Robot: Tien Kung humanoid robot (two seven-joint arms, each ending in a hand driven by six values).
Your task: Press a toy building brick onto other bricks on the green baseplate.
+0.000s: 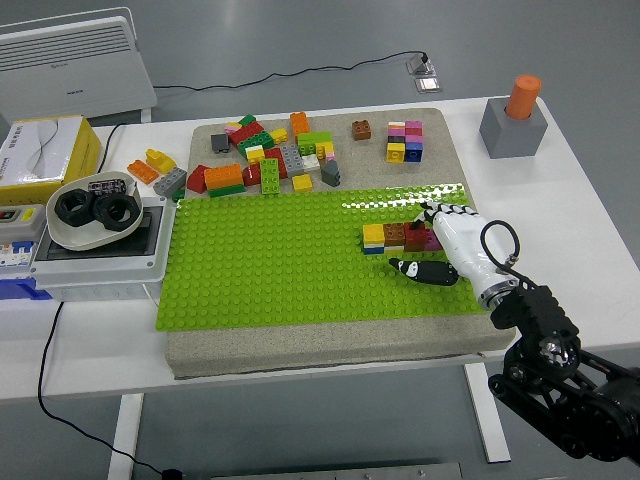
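Right hand (450, 245) fingers curled on brick row (400, 236) near green baseplate (270, 265) right edge.

The white table (590, 200) carries a beige slab (300, 345), a grey block (512, 130) and boxes (95, 250).

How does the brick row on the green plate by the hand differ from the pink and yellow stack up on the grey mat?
The brick row lies flat on the green baseplate, touched by the right hand; the pink and yellow stack sits untouched on the grey mat. The row includes brown and red; the stack is blockier. Both are multicoloured.
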